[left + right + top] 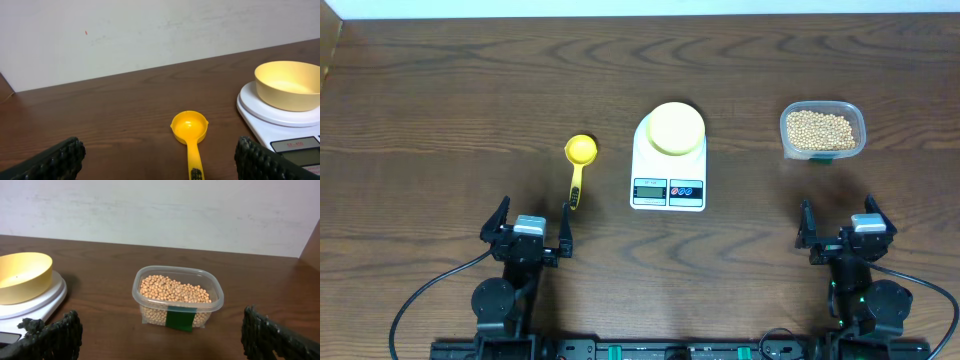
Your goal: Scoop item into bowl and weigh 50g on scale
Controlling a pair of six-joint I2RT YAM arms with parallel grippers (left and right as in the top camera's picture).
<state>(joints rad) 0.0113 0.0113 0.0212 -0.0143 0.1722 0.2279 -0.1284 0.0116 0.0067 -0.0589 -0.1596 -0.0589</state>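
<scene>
- We see the left tool [532,222] raised over the near left part of the desk [440,110], its jaws spread wide and nothing between them.
- The right tool [840,228] sits the same way on the near right side, jaws wide apart and holding nothing.
- The white scale [668,190] lies at the middle of the desk, between the two tools and farther back, with its display and two round buttons on the edge nearest the arms.
- The pale yellow bowl [676,128] stands upright on the scale's round platform at the far end; we see nothing inside it.
- The beans [820,130] fill a clear plastic container [861,128] to the right of the scale, well apart from it and straight ahead of the right tool.
- From the right wrist view we note a green label [182,319] on the container's near wall.
- A bright yellow scoop [578,165] lies flat on the desk just left of the scale, not touching it, cup end away from the arms and empty, handle pointing toward the left tool.
- The handle's end looks near the left tool's inner finger from overhead; they do not touch.
</scene>
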